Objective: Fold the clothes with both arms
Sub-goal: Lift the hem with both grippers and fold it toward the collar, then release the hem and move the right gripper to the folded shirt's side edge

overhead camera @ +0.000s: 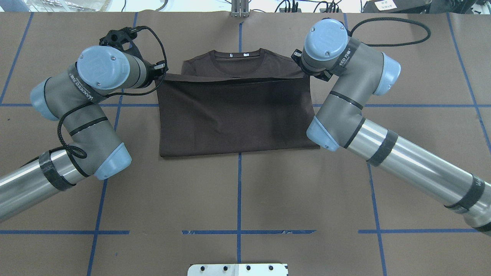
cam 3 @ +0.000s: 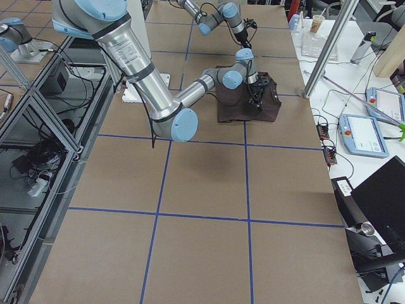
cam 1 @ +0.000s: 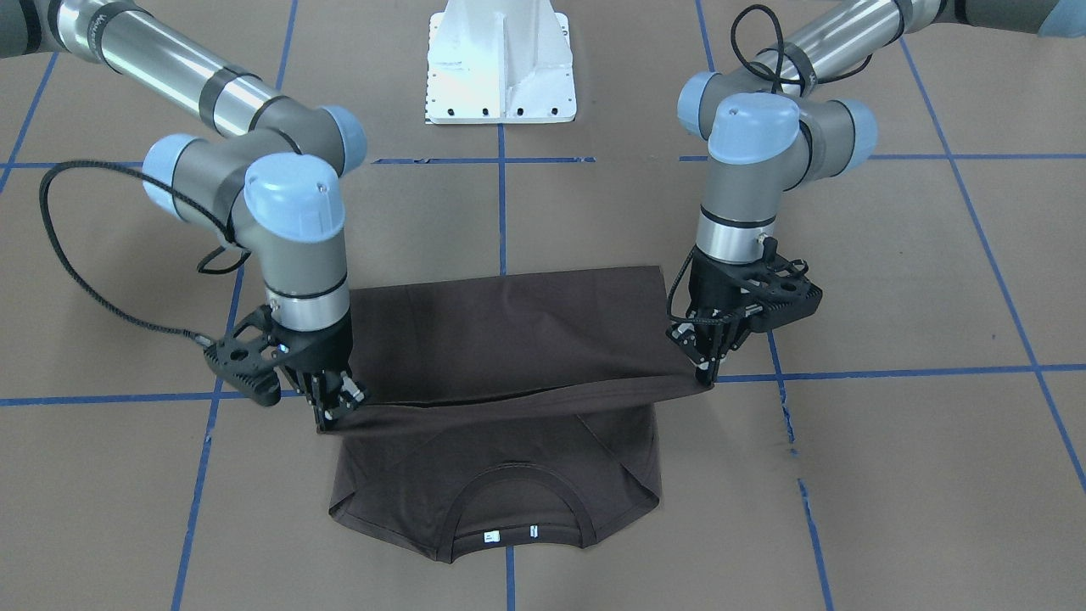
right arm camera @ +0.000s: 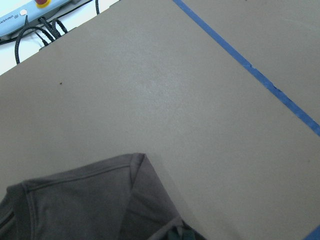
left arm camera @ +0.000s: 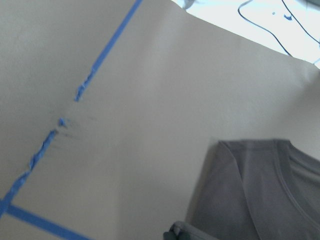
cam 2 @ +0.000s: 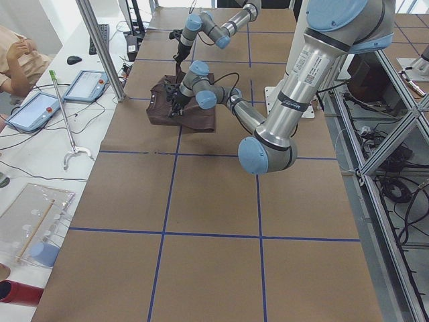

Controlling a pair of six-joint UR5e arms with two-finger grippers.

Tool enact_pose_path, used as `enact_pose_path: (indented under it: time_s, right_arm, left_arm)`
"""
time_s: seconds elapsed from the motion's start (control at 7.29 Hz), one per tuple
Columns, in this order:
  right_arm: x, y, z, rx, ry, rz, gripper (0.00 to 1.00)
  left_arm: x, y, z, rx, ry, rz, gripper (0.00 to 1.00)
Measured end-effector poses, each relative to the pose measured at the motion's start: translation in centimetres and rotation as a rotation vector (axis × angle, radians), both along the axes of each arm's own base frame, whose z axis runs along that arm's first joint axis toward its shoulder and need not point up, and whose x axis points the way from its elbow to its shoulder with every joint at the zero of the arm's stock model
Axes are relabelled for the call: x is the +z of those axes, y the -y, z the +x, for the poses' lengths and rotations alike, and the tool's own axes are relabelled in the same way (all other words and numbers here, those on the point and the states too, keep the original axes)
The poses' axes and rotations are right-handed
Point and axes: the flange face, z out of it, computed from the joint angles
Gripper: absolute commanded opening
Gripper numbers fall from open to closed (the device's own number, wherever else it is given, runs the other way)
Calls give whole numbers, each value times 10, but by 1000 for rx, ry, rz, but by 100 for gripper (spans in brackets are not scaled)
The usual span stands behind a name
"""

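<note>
The dark brown T-shirt [cam 1: 509, 331] lies folded on the brown table, its collar and white neck labels [cam 1: 489, 535] on the side far from the robot. Its lifted edge is stretched taut between the two grippers, a little above the collar part. My left gripper [cam 1: 706, 373] is shut on one corner of that edge and my right gripper [cam 1: 333, 413] on the other. In the overhead view the shirt [overhead camera: 238, 115] spans from the left gripper [overhead camera: 163, 74] to the right gripper [overhead camera: 307, 73]. The left wrist view shows the collar [left arm camera: 295, 175], and the right wrist view a shoulder [right arm camera: 85, 200].
The white bolted pedestal [cam 1: 501, 64] stands at the robot's side of the table. Blue tape lines [overhead camera: 239, 191] cross the brown surface. A side bench with tablets [cam 2: 33, 111] and a metal post [cam 2: 100, 47] runs along the far edge.
</note>
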Motion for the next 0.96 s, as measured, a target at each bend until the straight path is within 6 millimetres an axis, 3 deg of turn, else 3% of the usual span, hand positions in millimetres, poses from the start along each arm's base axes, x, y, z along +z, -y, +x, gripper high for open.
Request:
enact_pose_path:
  time_s: [0.27,0.41,0.55,0.69,0.96]
  right_arm:
    - [-6,32,-20,2,-22,-27,0]
    - [-4,38,-27,0,-33,-38,34]
    - [-2,40,-29,-1,-39,-44,50]
    - [0,41,-31,-2,-44,-48,58]
    - [0,37,-29,-14,-32,-49,59]
  left_arm:
    - [18,15,5,-23,14,1,0]
    - [26,24,11,-32,23,-1,11]
    - [32,30,17,-36,24,1,29]
    - [32,33,19,-38,18,7,40]
    - [31,34,21,-38,8,12,43]
